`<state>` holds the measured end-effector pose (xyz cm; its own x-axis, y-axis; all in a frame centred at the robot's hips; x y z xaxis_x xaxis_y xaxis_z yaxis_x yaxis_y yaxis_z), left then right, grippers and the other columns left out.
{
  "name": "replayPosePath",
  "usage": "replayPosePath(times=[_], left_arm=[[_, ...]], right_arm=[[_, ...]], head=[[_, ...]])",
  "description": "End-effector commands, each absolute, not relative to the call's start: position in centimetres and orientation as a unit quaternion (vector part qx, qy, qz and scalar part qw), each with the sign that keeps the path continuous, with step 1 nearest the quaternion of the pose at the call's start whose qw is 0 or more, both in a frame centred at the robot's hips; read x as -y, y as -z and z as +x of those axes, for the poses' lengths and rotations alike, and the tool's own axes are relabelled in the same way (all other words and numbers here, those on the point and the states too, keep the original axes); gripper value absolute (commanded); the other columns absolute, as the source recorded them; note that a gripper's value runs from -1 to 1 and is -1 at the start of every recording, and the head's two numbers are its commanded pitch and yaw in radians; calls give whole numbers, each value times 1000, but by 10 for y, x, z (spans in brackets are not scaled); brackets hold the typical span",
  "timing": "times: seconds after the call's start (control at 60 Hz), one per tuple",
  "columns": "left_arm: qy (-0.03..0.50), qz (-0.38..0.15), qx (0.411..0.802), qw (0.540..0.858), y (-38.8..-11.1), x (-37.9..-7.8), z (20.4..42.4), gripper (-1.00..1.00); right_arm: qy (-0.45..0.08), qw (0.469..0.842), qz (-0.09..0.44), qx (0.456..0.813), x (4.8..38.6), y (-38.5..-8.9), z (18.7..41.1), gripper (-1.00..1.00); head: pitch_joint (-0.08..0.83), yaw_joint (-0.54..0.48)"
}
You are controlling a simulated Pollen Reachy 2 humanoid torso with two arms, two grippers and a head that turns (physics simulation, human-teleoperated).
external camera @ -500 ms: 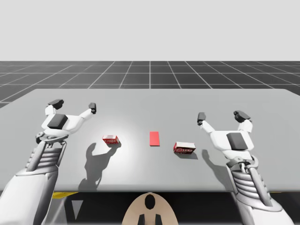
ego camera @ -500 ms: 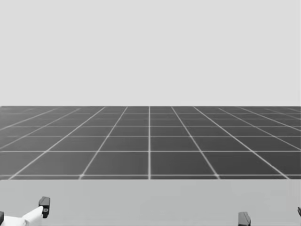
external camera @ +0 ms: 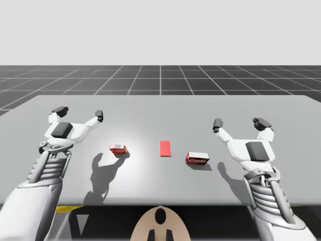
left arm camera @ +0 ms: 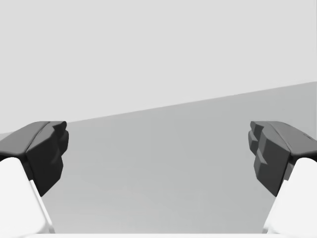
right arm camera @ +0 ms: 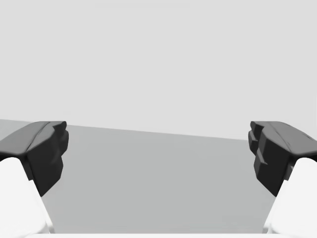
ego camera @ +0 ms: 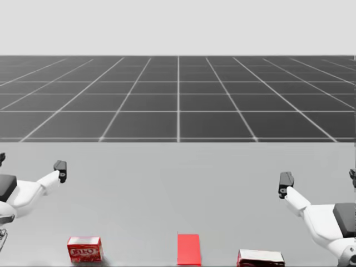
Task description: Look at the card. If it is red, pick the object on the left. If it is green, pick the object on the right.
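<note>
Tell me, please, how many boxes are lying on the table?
2. The left box lies left of the red card; the right box lies right of it, slightly nearer me. Nothing seems hidden.

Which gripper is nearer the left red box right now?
Left. My left gripper hangs just left of the left red box; my right gripper is off to the right of the red card, out past the right box.

Plain grey table (external camera: 160, 108), smooth and matte, spanning the near ground. Beyond its far edge, dark floor (external camera: 160, 78) ruled by a pale grid, running to a level horizon. Above that, blank light-grey backdrop (external camera: 160, 30). Soft, even lighting, casting faint shadows on the tabletop.
</note>
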<state>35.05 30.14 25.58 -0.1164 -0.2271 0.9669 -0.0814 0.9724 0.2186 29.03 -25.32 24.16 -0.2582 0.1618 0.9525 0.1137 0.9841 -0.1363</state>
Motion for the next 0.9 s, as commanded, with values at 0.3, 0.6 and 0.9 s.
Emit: replayPosePath(times=[0.3,0.6,0.9], left_arm=[[60,105,746,655,-258,-302,351,-1000],[60,104,747,654,-261,-302,349,-1000],[57,103,748,654,-261,-301,348,-1000]], right_arm=[[-15,602,-95,793,253,-240,293,-1000],[-19,602,-97,793,254,-239,294,-1000],[-21,601,-97,793,253,-240,294,-1000]], head=[[608,-19],[698,-75],[689,22]])
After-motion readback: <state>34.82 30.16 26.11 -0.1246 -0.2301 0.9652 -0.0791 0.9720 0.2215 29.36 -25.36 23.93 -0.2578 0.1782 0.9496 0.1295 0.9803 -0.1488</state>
